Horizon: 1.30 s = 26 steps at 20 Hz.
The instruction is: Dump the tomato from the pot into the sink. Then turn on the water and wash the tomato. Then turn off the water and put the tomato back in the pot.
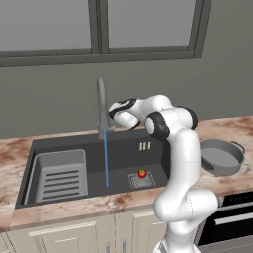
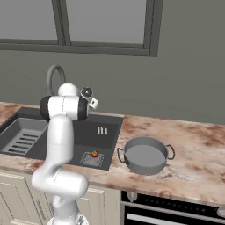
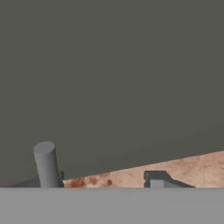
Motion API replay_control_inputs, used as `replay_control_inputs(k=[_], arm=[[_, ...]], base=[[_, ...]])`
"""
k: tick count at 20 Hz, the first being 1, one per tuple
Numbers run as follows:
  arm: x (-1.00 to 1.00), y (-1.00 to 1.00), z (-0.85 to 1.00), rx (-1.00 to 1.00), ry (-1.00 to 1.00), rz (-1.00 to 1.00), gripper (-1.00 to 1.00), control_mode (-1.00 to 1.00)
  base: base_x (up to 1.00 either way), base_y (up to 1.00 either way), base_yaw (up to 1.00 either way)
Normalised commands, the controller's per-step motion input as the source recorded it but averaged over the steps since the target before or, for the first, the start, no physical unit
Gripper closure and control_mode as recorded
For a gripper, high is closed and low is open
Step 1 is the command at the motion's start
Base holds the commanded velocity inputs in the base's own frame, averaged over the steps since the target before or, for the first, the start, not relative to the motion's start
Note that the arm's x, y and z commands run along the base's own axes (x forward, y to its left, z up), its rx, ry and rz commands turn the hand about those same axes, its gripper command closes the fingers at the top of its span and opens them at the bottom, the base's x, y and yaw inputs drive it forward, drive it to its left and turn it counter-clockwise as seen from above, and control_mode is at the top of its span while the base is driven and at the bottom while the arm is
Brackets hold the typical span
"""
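Observation:
The tomato (image 1: 142, 173) (image 2: 94, 153), a small red ball with a green top, lies on the square drain grate in the sink (image 1: 123, 143) (image 2: 110, 121). A thin blue water stream (image 1: 105, 158) falls from the faucet (image 1: 102, 106) (image 2: 52, 75) and lands left of the tomato, apart from it. The grey pot (image 1: 221, 157) (image 2: 146, 154) stands upright on the counter right of the sink, with nothing in it. My gripper (image 1: 112, 117) is up at the faucet's base, behind the basin. Its jaws are too small and dark to read. The faucet post (image 3: 46, 164) shows in the hand view.
A lighter ribbed rack (image 1: 60, 175) (image 2: 23, 136) fills the sink's left half. The marble counter (image 1: 232, 128) (image 2: 197, 145) runs right, with an oven front (image 2: 176, 211) below it. A window and a grey wall (image 3: 113, 78) stand close behind the faucet.

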Motion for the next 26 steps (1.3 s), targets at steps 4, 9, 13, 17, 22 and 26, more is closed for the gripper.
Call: replay_control_inputs(k=[4,9,13,17,22,26], arm=[[0.0,-0.17,0.31,0.09,0.0,0.0,1.0,-1.0],[0.0,-0.22,0.23,0.07,0.0,0.0,1.0,-1.0],[0.01,-0.09,0.12,0.04,0.01,0.0,1.0,-1.0],[0.01,-0.02,0.24,0.04,0.01,0.0,1.0,-1.0],[0.01,-0.02,0.45,0.04,0.0,0.0,1.0,-1.0],[0.0,-0.14,0.28,0.01,0.01,0.0,1.0,-1.0]], base=[[0.0,0.0,0.0],[0.0,0.0,0.0],[0.0,0.0,0.0],[0.0,0.0,0.0],[0.0,0.0,0.0],[0.0,0.0,0.0]])
